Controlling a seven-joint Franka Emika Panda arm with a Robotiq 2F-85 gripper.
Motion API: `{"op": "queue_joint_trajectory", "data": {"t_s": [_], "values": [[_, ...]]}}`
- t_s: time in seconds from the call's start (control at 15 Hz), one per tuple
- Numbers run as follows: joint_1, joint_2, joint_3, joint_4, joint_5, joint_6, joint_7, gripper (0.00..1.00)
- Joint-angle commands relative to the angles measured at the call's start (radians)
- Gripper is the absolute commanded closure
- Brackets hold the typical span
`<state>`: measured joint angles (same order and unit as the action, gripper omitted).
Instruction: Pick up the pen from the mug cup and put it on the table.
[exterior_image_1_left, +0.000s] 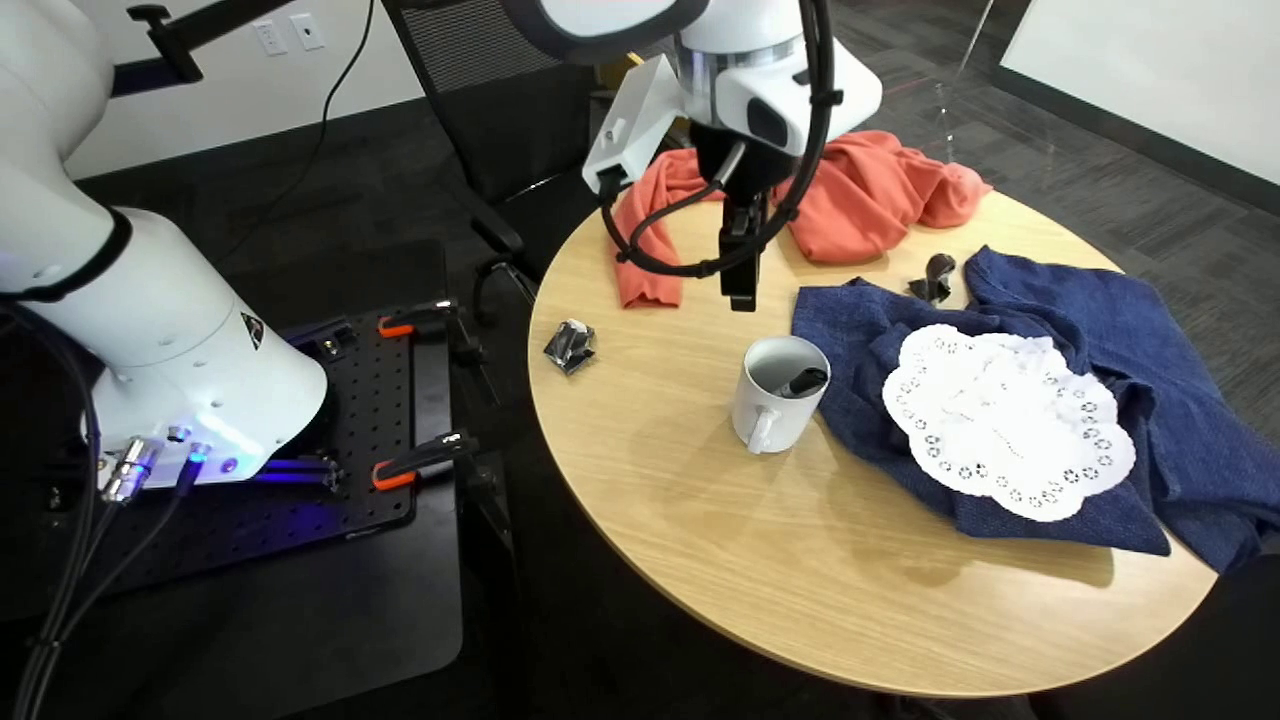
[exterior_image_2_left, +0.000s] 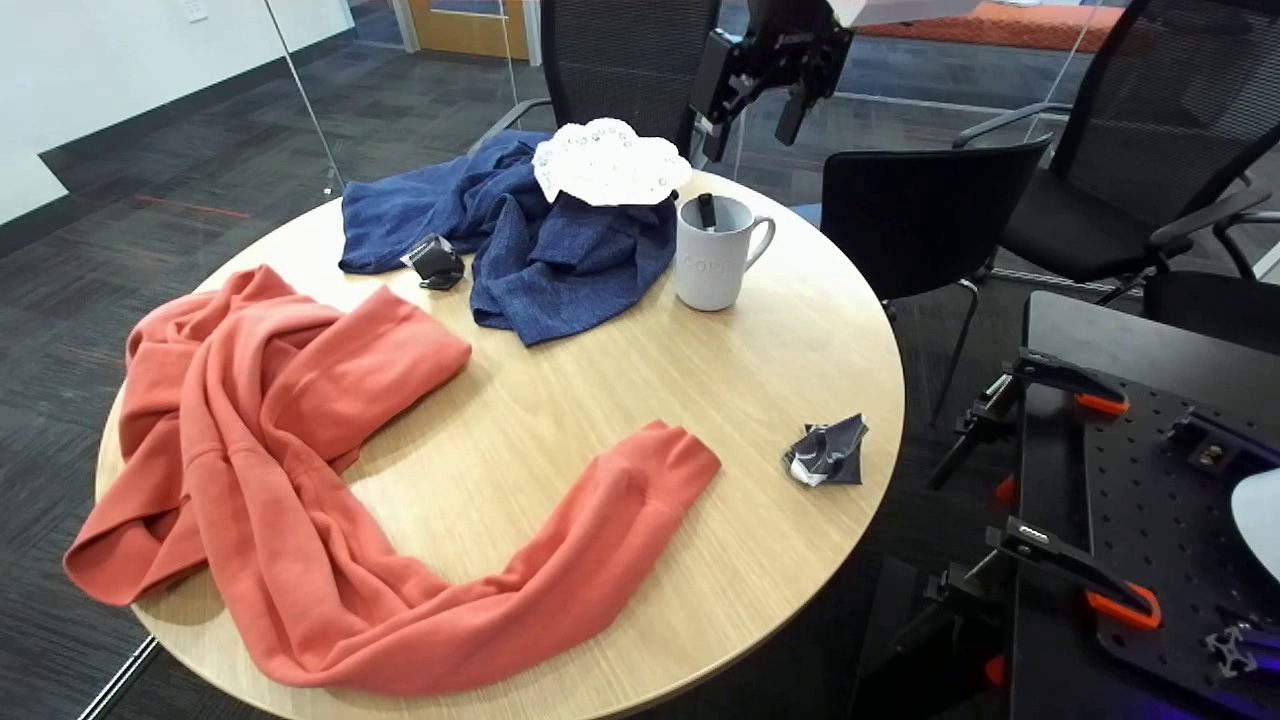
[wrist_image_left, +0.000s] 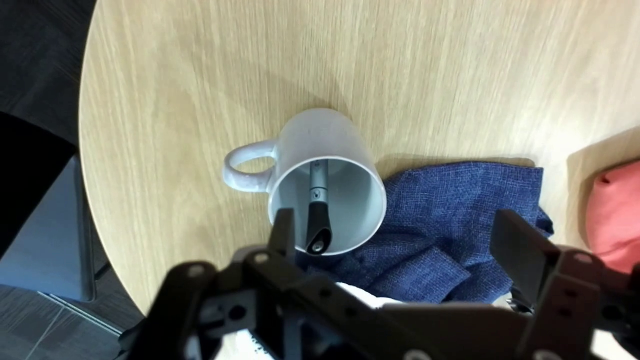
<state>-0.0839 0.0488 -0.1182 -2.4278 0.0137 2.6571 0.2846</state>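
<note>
**Apparently at the approach, with nothing yet in grasp**

Widest of everything is the round table (exterior_image_1_left: 640, 490), its pale wood top the place where the job must end. Judging by how things lie, the step in hand is the approach, ahead of any grasp. What comes next, as I read it, is careful lining-up, a straight descent and a gentle pinch; lifting out and laying down on bare wood would follow.

Across that top sprawls a coral garment (exterior_image_2_left: 330, 560), and beyond it a navy cloth (exterior_image_1_left: 1170, 330) with a white doily (exterior_image_1_left: 1010, 420) lying on it.

Above the table hangs the gripper (exterior_image_2_left: 750, 147), spread wide: in the wrist view its fingers (wrist_image_left: 284, 232) stand well apart, holding nothing and, it seems, touching nothing. Whether it is squarely over its target I cannot tell from these angles.

Smaller again, the mug cup (exterior_image_2_left: 708, 270) stands upright just beside the navy cloth, handle turned away from it; whether they touch is unclear.

Slimmest is the pen (wrist_image_left: 318, 210), leaning inside the mug cup with its black cap uppermost, near the rim. How far the cap clears the rim is hard to judge, so closing there could catch the ceramic; a hold high on the cap looks safer.
</note>
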Motion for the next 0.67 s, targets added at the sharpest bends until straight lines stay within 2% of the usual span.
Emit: {"op": "queue_joint_trajectory", "data": {"t_s": [0.0, 0.27, 0.33, 0.47, 0.6], "values": [[-0.004, 0.078, -0.004, 0.048, 0.003, 0.035, 0.019, 0.00], [-0.005, 0.139, -0.018, 0.089, 0.017, 0.043, 0.015, 0.00], [-0.005, 0.151, -0.022, 0.098, 0.017, 0.043, 0.016, 0.06], [-0.006, 0.175, -0.030, 0.118, 0.023, 0.044, 0.019, 0.34], [-0.006, 0.197, -0.037, 0.135, 0.026, 0.041, 0.019, 0.38]]}}
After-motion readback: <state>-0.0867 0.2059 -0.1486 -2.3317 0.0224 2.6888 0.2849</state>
